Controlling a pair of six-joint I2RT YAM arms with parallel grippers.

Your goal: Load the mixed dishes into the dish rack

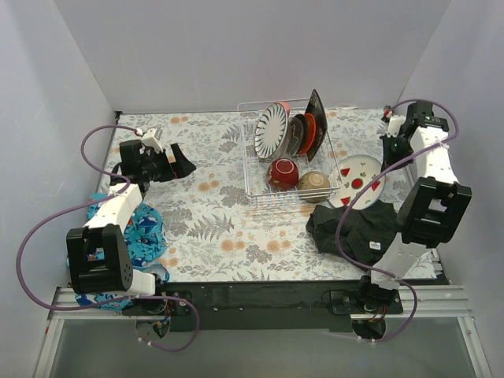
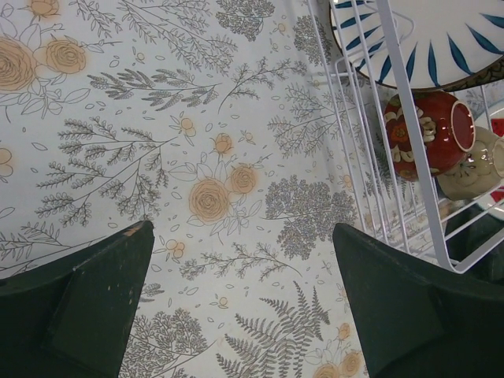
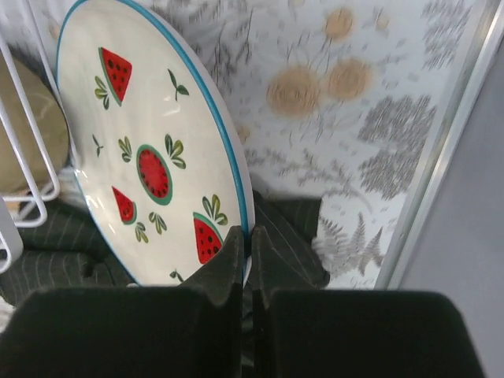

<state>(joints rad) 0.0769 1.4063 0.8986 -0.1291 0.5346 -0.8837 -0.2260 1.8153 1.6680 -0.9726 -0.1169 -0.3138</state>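
Observation:
The white wire dish rack (image 1: 256, 185) stands mid-table and holds a striped white plate (image 1: 272, 130), an orange plate (image 1: 309, 132), a black plate (image 1: 316, 116), a red bowl (image 1: 283, 173) and a tan-bottomed bowl (image 1: 315, 185). My right gripper (image 3: 246, 234) is shut on the rim of a white plate with red watermelon marks (image 3: 150, 142). That plate (image 1: 358, 179) is tilted just right of the rack, over the black cloth (image 1: 358, 228). My left gripper (image 2: 240, 236) is open and empty above the tablecloth, left of the rack (image 2: 409, 118). The pink cup partly shows behind the striped plate.
A blue patterned cloth (image 1: 142, 232) lies at the near left beside the left arm. The black cloth (image 3: 295, 228) spreads under the held plate. The table's metal right edge (image 3: 441, 157) and the side wall are close to the right gripper.

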